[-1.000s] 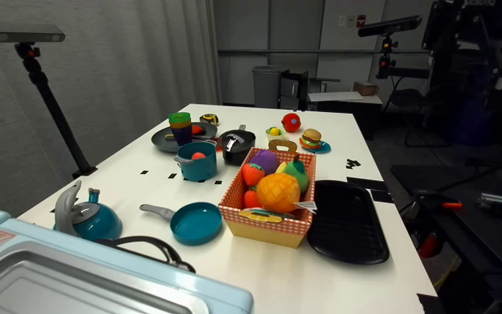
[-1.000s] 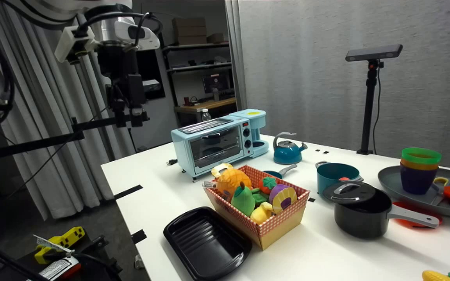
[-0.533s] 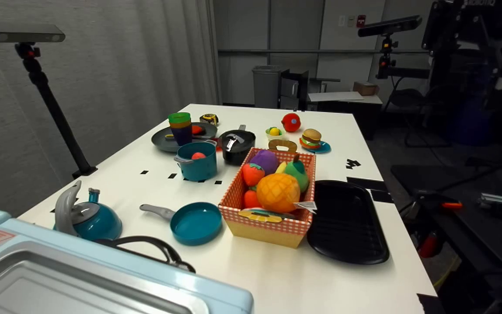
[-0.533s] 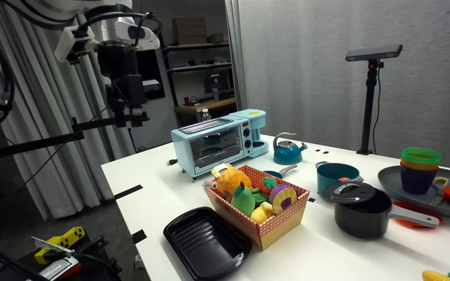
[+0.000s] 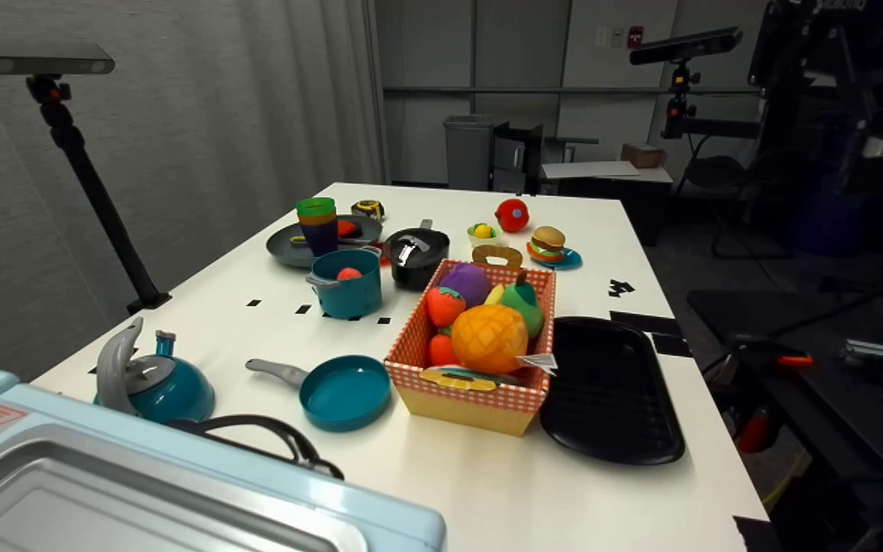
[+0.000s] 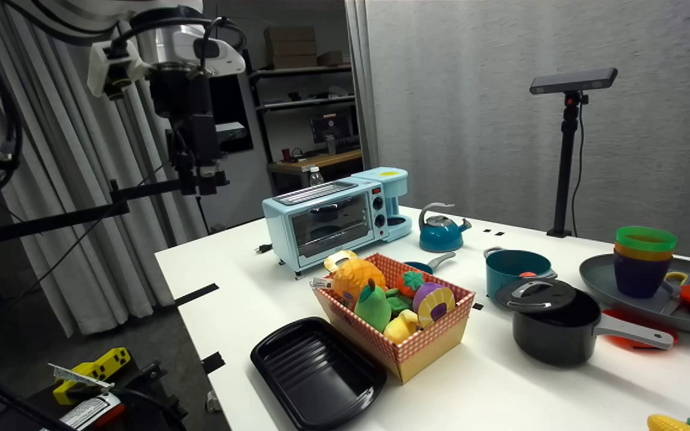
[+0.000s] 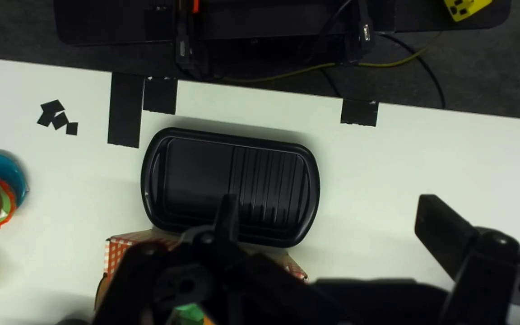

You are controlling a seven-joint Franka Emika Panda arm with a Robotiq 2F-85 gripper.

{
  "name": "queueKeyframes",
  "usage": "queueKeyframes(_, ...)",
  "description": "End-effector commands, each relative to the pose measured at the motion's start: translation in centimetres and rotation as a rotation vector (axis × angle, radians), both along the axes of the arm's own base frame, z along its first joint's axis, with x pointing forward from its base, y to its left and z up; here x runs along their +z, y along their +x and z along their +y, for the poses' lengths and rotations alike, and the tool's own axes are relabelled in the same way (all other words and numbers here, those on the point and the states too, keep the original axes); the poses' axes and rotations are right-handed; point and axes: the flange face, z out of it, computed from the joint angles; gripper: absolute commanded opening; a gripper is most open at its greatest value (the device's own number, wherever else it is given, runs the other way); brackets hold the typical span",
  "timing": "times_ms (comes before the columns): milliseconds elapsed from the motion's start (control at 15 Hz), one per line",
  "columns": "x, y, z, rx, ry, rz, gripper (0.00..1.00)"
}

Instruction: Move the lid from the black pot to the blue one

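The arm point(image 6: 171, 45) comes in from an upper corner in both exterior views, its wrist pointing down and the jaws hanging in the air, well clear of the table point(image 6: 231, 263). In the wrist view the jaws stand wide apart; between them show bare table and one end of the black tray point(image 7: 197, 167), which lies below. Just beside the tray is the fruit basket point(image 6: 435, 353), partly hidden behind the jaws in the wrist view.

The lid point(image 6: 538, 294) is well apart from the jaws, lower down and on the far side of the basket. It rests on the black pot point(image 6: 551, 344), off-centre, jutting past the rim on the side away from the grey handle point(image 6: 632, 331). The blue pot point(image 6: 501, 282) stands near, a small red ball point(image 5: 349, 274) in it; whether the lid touches that pot I cannot tell.

The gap of the jaws can be read only in the wrist view. Part of the black pot's inside shows beside the lid in an exterior view, along with the toy corn point(image 6: 668, 422) and the glass front of the pale blue oven point(image 6: 336, 221). The burger point(image 5: 546, 244) shows in an exterior view and in the wrist view; the tape measure point(image 5: 368, 209), in an exterior view.
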Motion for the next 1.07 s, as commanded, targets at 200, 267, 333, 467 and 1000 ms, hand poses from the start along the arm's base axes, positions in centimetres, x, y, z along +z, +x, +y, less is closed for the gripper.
queueKeyframes(200,0.04,0.02,0.03,-0.065,-0.009,-0.006,1.0)
queueKeyframes(267,0.04,0.02,0.03,-0.069,-0.01,-0.006,1.0)
queueKeyframes(333,0.04,0.02,0.03,-0.072,-0.01,-0.007,1.0)
queueKeyframes(467,0.04,0.02,0.03,-0.073,-0.01,-0.007,1.0)
queueKeyframes(1000,0.02,0.09,0.12,-0.138,-0.008,-0.031,1.0)
